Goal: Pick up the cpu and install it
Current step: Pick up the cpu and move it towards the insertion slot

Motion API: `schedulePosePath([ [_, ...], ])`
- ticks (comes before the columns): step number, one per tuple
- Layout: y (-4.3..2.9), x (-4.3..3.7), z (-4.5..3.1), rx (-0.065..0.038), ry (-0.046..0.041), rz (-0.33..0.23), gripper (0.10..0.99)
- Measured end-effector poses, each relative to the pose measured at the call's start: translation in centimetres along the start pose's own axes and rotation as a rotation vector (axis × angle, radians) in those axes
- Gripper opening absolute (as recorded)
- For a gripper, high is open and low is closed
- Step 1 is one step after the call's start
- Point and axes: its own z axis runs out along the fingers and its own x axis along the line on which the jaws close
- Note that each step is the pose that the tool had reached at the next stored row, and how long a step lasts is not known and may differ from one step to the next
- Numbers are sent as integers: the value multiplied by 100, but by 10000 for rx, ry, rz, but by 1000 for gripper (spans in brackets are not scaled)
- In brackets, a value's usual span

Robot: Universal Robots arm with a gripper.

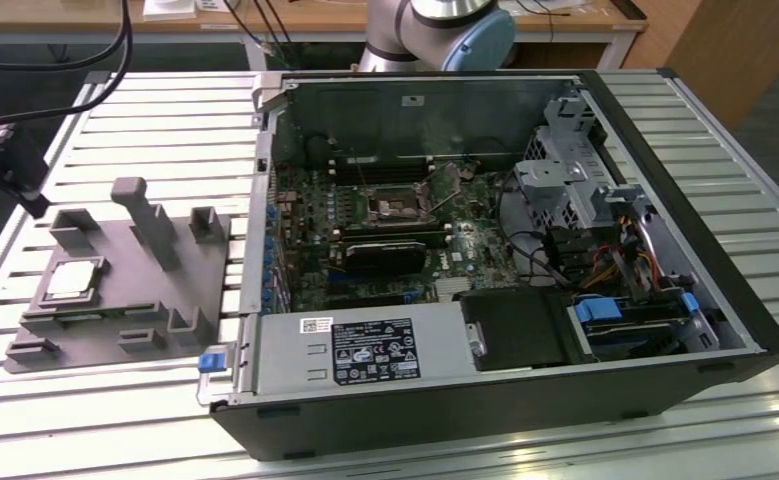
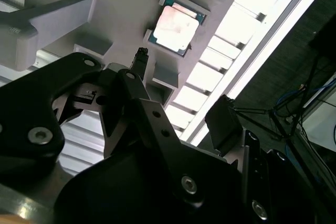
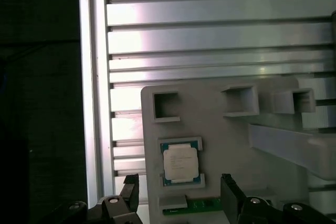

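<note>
Standing by the slatted metal table (image 1: 136, 130), I see the cpu (image 1: 72, 280) lying flat in a shallow recess of the grey fixture plate (image 1: 122, 310). In the exterior view it sits toward nine o'clock on that plate, and the plate lies at nine o'clock from the open computer case (image 1: 496, 420). A tall upright peg (image 1: 136, 215) rises at about twelve o'clock on the plate.

Inside the case, the dark square socket (image 1: 396, 207) sits on the motherboard at roughly ten o'clock from the case's middle, well apart from the chip. The arm's pale blue-capped base (image 1: 443, 30) stands at twelve o'clock behind the case.

In the first wrist view, the gripper (image 3: 178, 182) hangs over the fixture plate (image 3: 236, 145) with its two black fingers (image 3: 128, 192) spread wide and nothing between them. The cpu (image 3: 180, 162), silver top up and blue-green rim showing, lines up with the gap between the fingers. It rests in its recess, untouched. A narrow green circuit strip (image 3: 194, 204) lies just beside it on the plate.

The second wrist view shows the gripper (image 2: 181, 87) from behind its dark linkages, fingers parted. The cpu (image 2: 177, 29) is seen beyond them on the fixture plate (image 2: 121, 3).
</note>
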Motion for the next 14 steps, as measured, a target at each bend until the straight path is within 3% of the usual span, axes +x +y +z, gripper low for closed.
schedulePosePath([
  [5,-9,-3,53,1,5,-1,722],
  [7,-11,-18,80,5,59,-9,722],
  [14,-14,-29,161,-3,134,-587,722],
])
